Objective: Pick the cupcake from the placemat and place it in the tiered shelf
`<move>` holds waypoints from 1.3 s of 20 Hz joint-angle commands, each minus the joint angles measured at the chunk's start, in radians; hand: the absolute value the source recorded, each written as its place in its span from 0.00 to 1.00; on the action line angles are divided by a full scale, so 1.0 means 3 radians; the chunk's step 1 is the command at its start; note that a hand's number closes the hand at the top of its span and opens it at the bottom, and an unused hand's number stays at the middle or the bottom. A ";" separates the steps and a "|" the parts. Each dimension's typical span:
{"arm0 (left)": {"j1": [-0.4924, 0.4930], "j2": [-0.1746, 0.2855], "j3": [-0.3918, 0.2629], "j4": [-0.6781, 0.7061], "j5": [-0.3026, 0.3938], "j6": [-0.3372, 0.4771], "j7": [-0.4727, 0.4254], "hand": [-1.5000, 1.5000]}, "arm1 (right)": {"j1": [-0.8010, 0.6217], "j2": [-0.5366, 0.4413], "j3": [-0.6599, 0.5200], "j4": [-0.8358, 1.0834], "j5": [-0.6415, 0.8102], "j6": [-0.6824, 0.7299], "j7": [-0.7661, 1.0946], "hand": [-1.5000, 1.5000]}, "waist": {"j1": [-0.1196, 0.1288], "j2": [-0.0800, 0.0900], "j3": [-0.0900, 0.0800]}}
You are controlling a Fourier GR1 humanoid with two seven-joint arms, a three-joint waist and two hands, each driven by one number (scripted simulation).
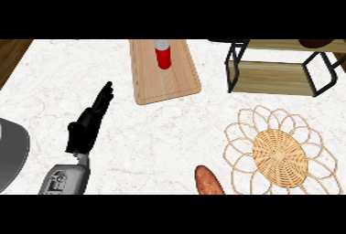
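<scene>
Counter's placemat (280,153) lies bare, and what looks like the cupcake (314,43) sits on the shelf (270,77), so placing seems done. Only the left hand (85,130) shows, resting with fingers straight and empty; the right hand is out of view.

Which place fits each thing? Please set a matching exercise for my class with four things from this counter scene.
Things
1. red bottle
2. placemat
3. shelf
4. left hand

Places
A. lower right of the view
B. on the wooden board
C. left of the view, fingers straight
D. upper right of the view

Pairs: 1-B, 2-A, 3-D, 4-C
</scene>
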 commanded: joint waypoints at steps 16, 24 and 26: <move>-0.0006 0.0007 0.0039 -0.0258 0.0093 -0.0024 0.0318 0.50 | 0.0658 -0.1050 -0.1143 -0.1198 -0.0894 0.1023 0.1196 0.00 | -0.0113 -0.0034 0.0003; 0.0017 0.0059 0.0144 -0.0048 0.0079 0.0014 0.0083 0.50 | 0.1616 -0.1465 -0.2230 -0.1722 -0.1904 0.2214 0.1097 0.00 | -0.0187 -0.0032 0.0005; 0.0214 -0.0020 -0.0025 -0.0103 -0.0071 0.0079 -0.0081 0.50 | 0.1788 -0.1495 -0.2544 -0.1616 -0.2041 0.2272 0.1005 0.00 | -0.0109 -0.0019 0.0003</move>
